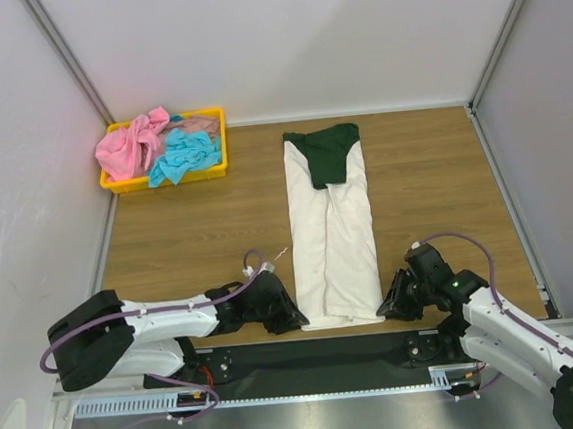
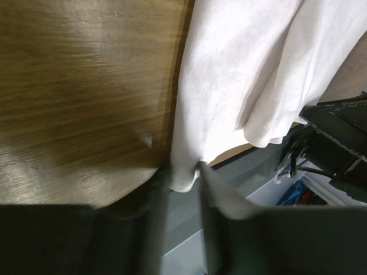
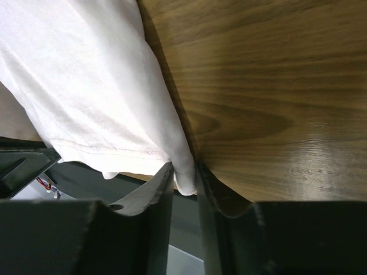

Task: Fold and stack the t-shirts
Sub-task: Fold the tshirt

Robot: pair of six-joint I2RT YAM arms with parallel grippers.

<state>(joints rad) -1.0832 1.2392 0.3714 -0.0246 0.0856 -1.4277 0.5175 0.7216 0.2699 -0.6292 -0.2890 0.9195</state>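
Note:
A white t-shirt lies folded into a long strip down the middle of the wooden table, its dark green sleeves at the far end. My left gripper sits at the strip's near left corner. In the left wrist view that hem corner is pinched between the blurred fingers of the left gripper. My right gripper is at the near right corner. Its wrist view shows the right gripper shut on a fold of the white t-shirt. A pink t-shirt and a turquoise one lie crumpled at the far left.
The pink and turquoise shirts sit in a yellow tray in the far left corner. White walls close in the left, back and right sides. A dark rail with the arm bases runs along the table's near edge, just below the shirt's hem.

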